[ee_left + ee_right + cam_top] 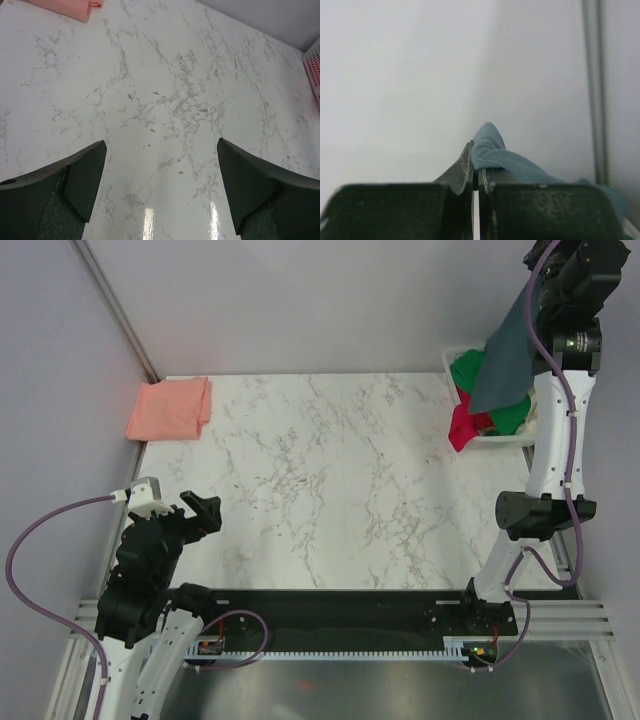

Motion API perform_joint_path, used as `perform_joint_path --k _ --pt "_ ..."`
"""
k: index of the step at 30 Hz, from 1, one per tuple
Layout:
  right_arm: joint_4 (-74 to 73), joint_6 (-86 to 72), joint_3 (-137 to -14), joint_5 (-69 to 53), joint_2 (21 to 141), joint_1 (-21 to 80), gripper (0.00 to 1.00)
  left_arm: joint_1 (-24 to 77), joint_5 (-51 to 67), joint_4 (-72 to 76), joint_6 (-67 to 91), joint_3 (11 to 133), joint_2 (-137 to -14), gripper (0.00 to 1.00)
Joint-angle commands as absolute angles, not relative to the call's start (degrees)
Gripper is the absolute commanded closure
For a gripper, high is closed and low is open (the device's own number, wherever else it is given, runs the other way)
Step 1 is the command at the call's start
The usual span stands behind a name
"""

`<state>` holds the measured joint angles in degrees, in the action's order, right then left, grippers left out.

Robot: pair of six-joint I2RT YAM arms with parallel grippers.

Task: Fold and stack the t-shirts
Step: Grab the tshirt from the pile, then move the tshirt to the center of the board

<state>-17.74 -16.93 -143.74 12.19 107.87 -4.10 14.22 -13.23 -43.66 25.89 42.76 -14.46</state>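
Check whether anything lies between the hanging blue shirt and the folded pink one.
Nothing visible does. The blue shirt hangs over the bin at far right, the pink shirt lies folded in the far left corner, and the table between them is bare marble. The left arm sits near, off that path.

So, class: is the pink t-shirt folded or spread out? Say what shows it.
Folded: the pink t-shirt lies as a compact rectangle with layered edges, no sleeves spread.

Overhead and left-wrist views, shared table (330, 480)
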Motion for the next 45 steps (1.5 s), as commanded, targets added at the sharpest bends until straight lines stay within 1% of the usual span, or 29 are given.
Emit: perform_joint_path --k 1,4,8,10,11,12,14,15,17,19,20,21,22,24,25,26,27,28,30,31,32,33,34,35,39,42,43,44,45 --pt "-4.0 -19.9 -152.1 0.2 102.7 -1.6 1.00 13.9 -14.2 -42.5 27.6 42.9 -14.9 0.00" --pt "3.0 -23.0 -151.0 -1.8 98.6 -1.5 1.00 13.9 -14.2 -42.5 27.6 43.0 -14.8 0.00" --pt "6.4 -33.0 -147.9 -7.3 94.2 -1.5 1.00 13.7 -14.2 -42.5 27.6 42.9 -14.5 0.00" --pt "7.6 -37.5 -145.8 -12.7 92.6 -1.4 1.00 13.5 -14.2 -42.3 27.6 42.8 -14.6 0.00" --pt "7.6 -43.1 -143.5 -14.6 92.4 -1.4 1.00 13.4 -14.2 -42.3 27.7 42.9 -14.8 0.00" --pt "8.7 -45.6 -142.1 -19.3 92.1 -1.4 1.00 13.4 -14.2 -42.4 27.7 42.9 -14.8 0.00" --pt "7.0 -47.9 -139.8 -22.2 92.0 -1.5 1.00 13.4 -14.2 -42.4 27.7 42.8 -14.9 0.00" --pt "3.6 -47.0 -138.5 -22.8 91.7 -1.4 1.00 13.4 -14.2 -42.5 27.7 43.0 -15.0 0.00" --pt "2.3 -45.8 -133.7 -25.4 89.6 -1.5 1.00 13.4 -14.1 -42.4 27.6 43.0 -15.8 0.00" --pt "-5.1 -41.3 -132.9 -27.8 88.2 -1.8 1.00 13.4 -14.0 -42.3 27.6 43.0 -16.3 0.00" --pt "-8.4 -39.1 -129.1 -27.9 86.6 -1.8 1.00 13.4 -14.1 -42.4 27.6 43.0 -16.3 0.00" --pt "-11.4 -37.0 -124.3 -26.9 84.0 -2.1 1.00 13.4 -14.0 -42.3 27.6 43.0 -16.3 0.00" --pt "-11.5 -34.0 -111.4 -25.0 77.0 -2.5 1.00 13.4 -13.8 -42.4 27.5 43.2 -16.4 0.00" --pt "-10.7 -31.6 -97.9 -15.4 68.8 -3.2 1.00 13.4 -12.8 -42.1 27.2 43.7 -17.4 0.00" --pt "-10.9 -30.3 -86.6 -12.5 62.0 -3.6 1.00 13.4 -10.7 -41.9 27.1 44.3 -17.9 0.00" --pt "-11.0 -30.2 -81.7 -8.2 59.1 -4.0 1.00 13.4 -8.8 -41.6 26.7 44.6 -19.1 0.00" --pt "-13.0 -30.1 -77.6 -6.9 55.1 -4.7 1.00 13.4 -6.4 -40.7 26.4 45.0 -19.9 0.00" --pt "-14.5 -30.3 -70.4 -5.7 53.5 -5.0 1.00 13.4 -0.3 -40.3 26.0 45.7 -21.3 0.00" --pt "-18.9 -31.3 -63.9 -2.7 51.4 -5.1 1.00 13.5 6.5 -40.5 25.9 46.6 -26.9 0.00" --pt "-19.8 -32.2 -60.9 -2.5 49.7 -5.2 1.00 13.5 13.3 -40.3 26.5 46.4 -28.6 0.00" --pt "-20.1 -32.6 -55.1 -2.9 48.8 -5.3 1.00 13.6 16.3 -40.1 27.4 46.0 -30.3 0.00" --pt "-20.3 -32.8 -52.8 -3.7 47.1 -5.3 1.00 13.7 19.1 -39.6 27.7 45.3 -32.9 0.00" --pt "-20.4 -33.0 -49.2 -3.6 46.3 -5.3 1.00 13.9 23.0 -38.7 27.9 43.1 -33.6 0.00" --pt "-20.5 -32.6 -47.8 -3.3 45.4 -5.4 1.00 14.9 24.3 -36.5 27.9 42.0 -34.0 0.00" --pt "-21.7 -31.6 -45.6 -0.7 41.9 -5.4 1.00 20.6 23.6 -35.3 28.2 42.1 -36.6 0.00" --pt "-21.8 -31.5 -45.4 -1.7 41.7 -5.4 1.00 28.1 19.9 -33.7 31.1 40.5 -43.3 0.01" --pt "-21.8 -31.6 -45.1 -2.1 41.8 -5.3 1.00 33.8 15.4 -33.4 32.1 40.3 -45.6 0.02" --pt "-22.0 -31.7 -44.7 -2.9 42.0 -5.3 1.00 36.8 12.7 -33.3 34.6 40.3 -50.7 0.03" --pt "-22.1 -31.6 -44.5 -3.3 42.3 -5.4 1.00 39.7 10.7 -32.4 35.7 40.3 -53.1 0.04"
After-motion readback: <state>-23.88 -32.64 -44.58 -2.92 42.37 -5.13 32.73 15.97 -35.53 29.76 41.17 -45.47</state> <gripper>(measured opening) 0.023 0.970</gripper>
